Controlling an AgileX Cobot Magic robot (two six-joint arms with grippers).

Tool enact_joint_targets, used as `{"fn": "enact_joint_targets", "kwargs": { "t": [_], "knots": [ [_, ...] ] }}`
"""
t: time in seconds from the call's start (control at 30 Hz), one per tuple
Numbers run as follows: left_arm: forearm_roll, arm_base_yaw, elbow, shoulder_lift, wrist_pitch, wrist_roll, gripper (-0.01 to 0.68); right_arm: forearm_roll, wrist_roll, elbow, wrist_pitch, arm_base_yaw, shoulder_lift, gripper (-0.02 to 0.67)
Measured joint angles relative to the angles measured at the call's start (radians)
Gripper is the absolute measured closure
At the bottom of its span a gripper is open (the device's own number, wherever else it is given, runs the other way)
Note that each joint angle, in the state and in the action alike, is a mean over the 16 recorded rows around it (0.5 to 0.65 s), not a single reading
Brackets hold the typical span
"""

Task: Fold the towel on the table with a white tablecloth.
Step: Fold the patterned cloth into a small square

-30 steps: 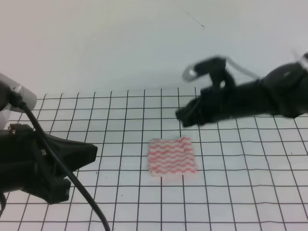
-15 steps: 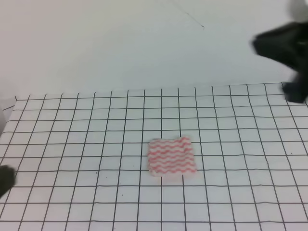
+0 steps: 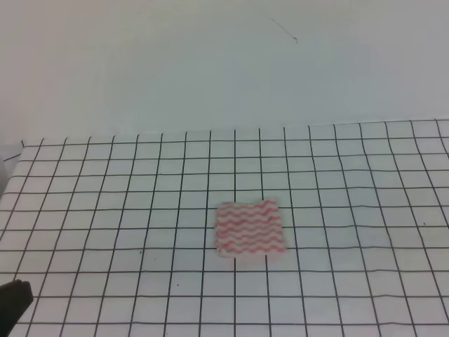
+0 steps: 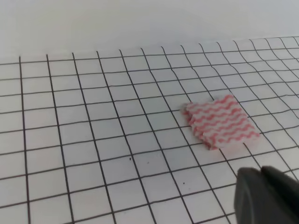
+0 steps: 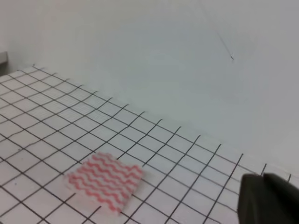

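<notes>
The towel point(image 3: 250, 228), red-pink and white wavy stripes, lies flat as a small, roughly square patch on the white gridded tablecloth point(image 3: 105, 210) near the middle of the table. It also shows in the left wrist view point(image 4: 221, 121) and the right wrist view point(image 5: 105, 179). Only a dark piece of my left gripper point(image 4: 265, 195) shows at that view's bottom right, well short of the towel. A dark sliver of the left arm point(image 3: 14, 311) sits at the bottom left of the high view. A dark piece of my right gripper point(image 5: 268, 200) shows far to the right of the towel. Neither holds anything.
A plain white wall point(image 3: 210, 63) rises behind the table's far edge. The tablecloth's left edge point(image 3: 14, 158) shows at the far left. A thin dark mark point(image 3: 284, 29) is on the wall.
Both arms have pulled away from the towel. The right arm rose to the upper right and left the high view. The left arm dropped to the bottom left corner. The towel has not moved.
</notes>
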Motion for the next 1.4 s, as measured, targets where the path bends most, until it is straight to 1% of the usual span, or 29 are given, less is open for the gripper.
{"fn": "enact_joint_targets", "kwargs": {
  "t": [0.13, 0.3, 0.63, 0.83, 1.0, 1.23, 1.4],
  "knots": [
    [-0.004, 0.000, 0.024, 0.000, -0.023, 0.001, 0.675, 0.000, 0.021, 0.118, -0.039, 0.000, -0.074, 0.649],
    [-0.006, 0.000, 0.030, 0.000, -0.035, 0.002, 0.675, 0.000, 0.028, 0.198, -0.048, 0.000, -0.112, 0.649],
    [-0.005, 0.000, 0.033, 0.001, -0.039, 0.003, 0.674, 0.000, 0.028, 0.267, 0.007, 0.000, -0.118, 0.649],
    [0.028, 0.000, 0.069, -0.017, -0.066, 0.002, 0.674, 0.000, 0.028, 0.285, 0.044, 0.000, -0.119, 0.649],
    [0.098, 0.000, 0.150, -0.078, -0.142, -0.022, 0.674, 0.000, 0.028, 0.289, 0.062, 0.000, -0.118, 0.649],
    [0.206, 0.000, 0.328, -0.212, -0.277, -0.076, 0.675, 0.000, 0.028, 0.289, 0.067, 0.000, -0.118, 0.649],
    [0.248, 0.000, 0.443, -0.298, -0.324, -0.110, 0.674, 0.000, 0.028, 0.289, 0.067, 0.000, -0.116, 0.649]
  ]
}}
